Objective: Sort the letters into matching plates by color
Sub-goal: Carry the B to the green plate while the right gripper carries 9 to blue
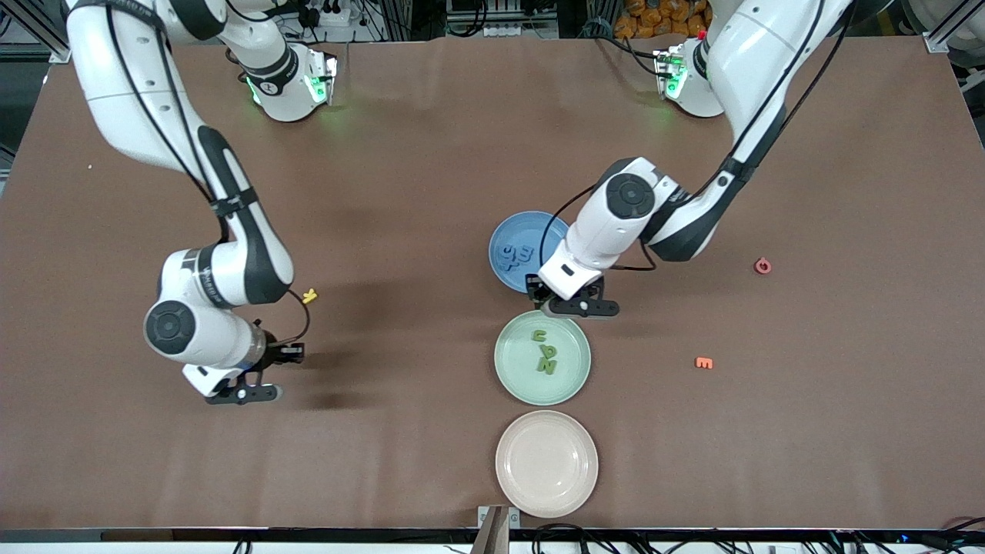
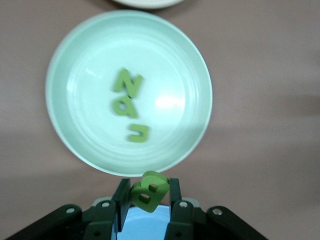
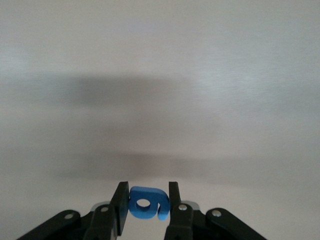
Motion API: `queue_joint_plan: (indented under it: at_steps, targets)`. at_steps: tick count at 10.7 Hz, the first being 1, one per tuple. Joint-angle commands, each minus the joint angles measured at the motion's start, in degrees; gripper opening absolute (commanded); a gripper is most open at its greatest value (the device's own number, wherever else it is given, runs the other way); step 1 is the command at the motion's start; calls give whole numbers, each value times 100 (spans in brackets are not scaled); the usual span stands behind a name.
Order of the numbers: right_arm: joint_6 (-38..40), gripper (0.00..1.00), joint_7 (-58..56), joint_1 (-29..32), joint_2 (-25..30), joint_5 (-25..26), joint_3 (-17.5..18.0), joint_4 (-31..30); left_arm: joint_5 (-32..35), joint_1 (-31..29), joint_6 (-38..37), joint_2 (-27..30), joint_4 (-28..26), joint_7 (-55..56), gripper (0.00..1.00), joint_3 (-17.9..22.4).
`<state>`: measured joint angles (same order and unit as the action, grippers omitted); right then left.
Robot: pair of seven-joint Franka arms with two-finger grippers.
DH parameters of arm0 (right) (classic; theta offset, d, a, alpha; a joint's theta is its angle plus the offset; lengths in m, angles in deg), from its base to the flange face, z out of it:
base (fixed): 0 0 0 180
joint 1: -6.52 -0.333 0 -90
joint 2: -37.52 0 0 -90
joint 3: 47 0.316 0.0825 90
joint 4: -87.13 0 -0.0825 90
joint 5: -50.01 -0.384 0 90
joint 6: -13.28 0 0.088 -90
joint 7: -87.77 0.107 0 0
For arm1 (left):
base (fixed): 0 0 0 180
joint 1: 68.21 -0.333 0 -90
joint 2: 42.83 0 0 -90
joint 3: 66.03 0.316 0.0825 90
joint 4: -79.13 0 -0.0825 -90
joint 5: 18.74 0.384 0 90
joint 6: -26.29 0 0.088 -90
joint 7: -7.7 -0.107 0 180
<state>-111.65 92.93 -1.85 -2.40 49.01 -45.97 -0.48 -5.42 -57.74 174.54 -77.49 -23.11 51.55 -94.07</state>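
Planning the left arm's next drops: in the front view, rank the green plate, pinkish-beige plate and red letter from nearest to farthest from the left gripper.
Left gripper holds a green letter.
1. Green plate, directly under and nearer the camera.
2. Pinkish-beige plate, nearest the camera.
3. Red letter, toward the left arm's end of the table.

Even overhead light, soft arm shadows, blurry wrist views

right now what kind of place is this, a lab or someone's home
Most likely a robot lab. Two arms work over a bare brown table, the left hand holding a green letter by the green plate, the right hand holding a blue letter. Cables and metal framing line the table's edge.
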Motion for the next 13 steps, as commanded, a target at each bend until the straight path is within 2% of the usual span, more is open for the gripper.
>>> queue_joint_plan:
  at_steps: [1, 3, 6, 8, 9, 10, 11, 12, 13]
  targets:
    - [57, 29, 756, -742, 213, -67, 2, -90, 145, 270, -42, -453, 529, 203, 0, 193]
    - [39, 29, 881, -1349, 204, -146, -15, -46, 145, 410, -42, -682, 915, 194, 0, 315]
    - [65, 30, 1057, -2079, 169, -339, -15, -28, 145, 989, 194, -1129, 1311, 124, 1, 1035]
    - [284, 30, 1110, -2361, 134, -392, -6, -28, 145, 1097, 274, -1236, 1356, 54, 4, 1195]
    - [311, 30, 1206, -2545, 116, -427, -6, -28, 145, 1097, 274, -1263, 1373, -16, 12, 1204]
    - [329, 30, 1355, -2686, 107, -428, 11, -28, 145, 1088, 274, -1263, 1426, -26, 37, 1230]
    - [425, 30, 1426, -2835, 107, -428, 55, -28, 136, 1079, 274, -1263, 1435, -17, 50, 1239]
    - [452, 30, 1487, -2950, 81, -462, 64, -28, 145, 1044, 265, -1237, 1444, -17, 69, 1248]
    - [452, 30, 1584, -3064, 64, -480, 107, -28, 145, 1027, 265, -1193, 1444, -17, 100, 1274]
